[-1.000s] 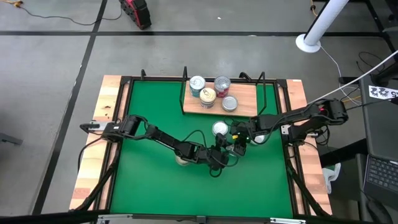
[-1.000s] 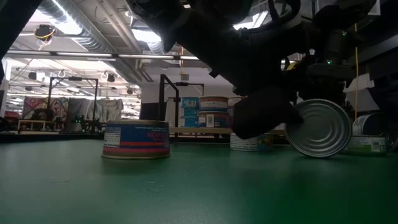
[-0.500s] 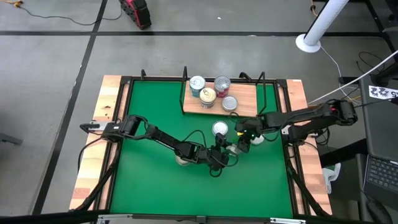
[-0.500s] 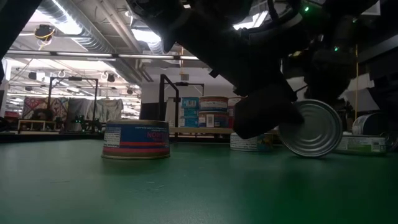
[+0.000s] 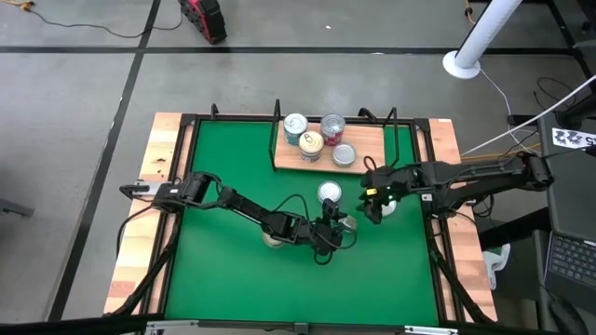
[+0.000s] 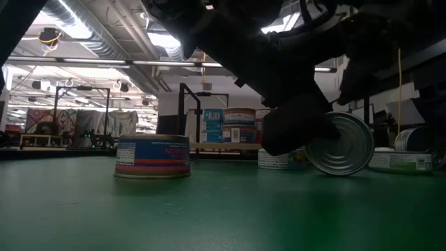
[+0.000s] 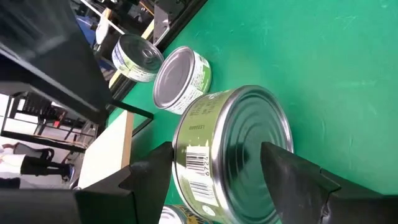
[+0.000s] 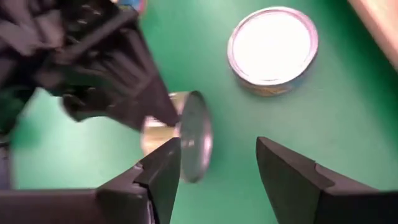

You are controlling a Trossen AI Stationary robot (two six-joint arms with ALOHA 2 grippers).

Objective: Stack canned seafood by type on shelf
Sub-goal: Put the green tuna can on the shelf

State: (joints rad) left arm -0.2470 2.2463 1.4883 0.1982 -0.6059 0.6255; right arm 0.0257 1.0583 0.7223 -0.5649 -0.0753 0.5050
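Currently the green-label tin (image 7: pixel 233 155) stands on edge mid-tabletop, lid facing near side, clamped in left gripper (image 7: pixel 227 180) w/ jaws wide round it. Right gripper (image 5: pixel 372 203), open & empty, sits just right; shelf (image 5: pixel 368 149) lies far side.

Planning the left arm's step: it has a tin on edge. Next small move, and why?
Probably lift the left gripper slightly: it clamps the green-label tin, which stands on its rim on the mat, while the right gripper is open and apart. Then toward the shelf.
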